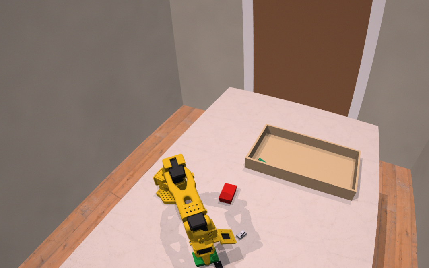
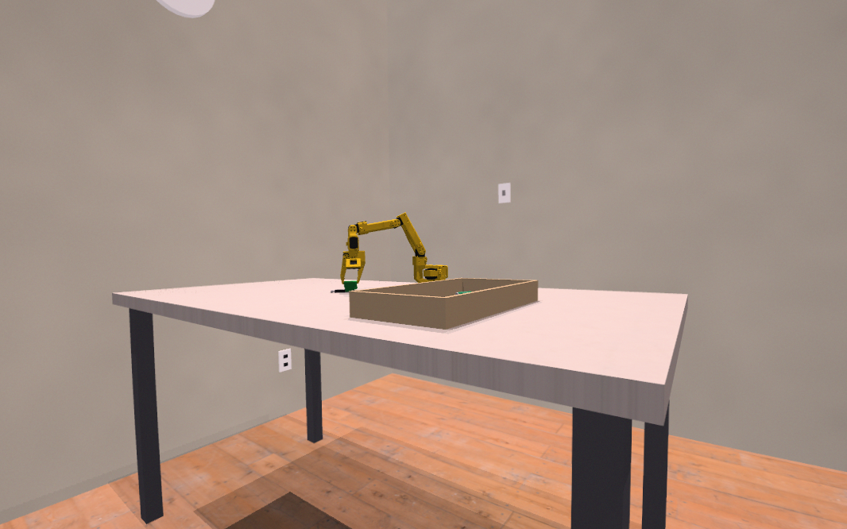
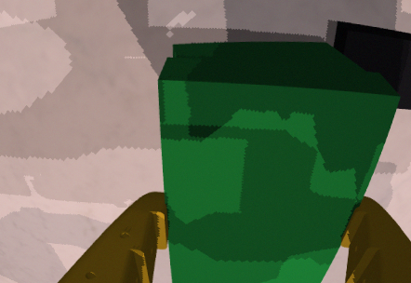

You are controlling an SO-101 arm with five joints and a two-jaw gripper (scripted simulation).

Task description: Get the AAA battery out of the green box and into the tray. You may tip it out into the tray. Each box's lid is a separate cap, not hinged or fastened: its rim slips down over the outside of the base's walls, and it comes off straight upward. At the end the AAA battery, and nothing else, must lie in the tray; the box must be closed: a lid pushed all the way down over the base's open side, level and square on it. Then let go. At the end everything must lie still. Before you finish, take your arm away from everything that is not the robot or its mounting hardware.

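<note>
Gripper (image 3: 254, 245) pinches the green box (image 3: 266, 170) on its two sides, low over the table's (image 1: 292, 216) near edge. Tray (image 1: 355, 173) lies well apart toward the far right corner. Battery not visible, presumably inside the box.

Grey-beige walls (image 2: 676, 131), brown door (image 1: 311, 50), plank floor (image 2: 446, 453), dark-legged pale table (image 2: 545, 329)

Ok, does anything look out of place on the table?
A small green piece lies in a corner of the tray, too small to identify. Otherwise nothing stands out; the gripper is shut on the green box.
</note>
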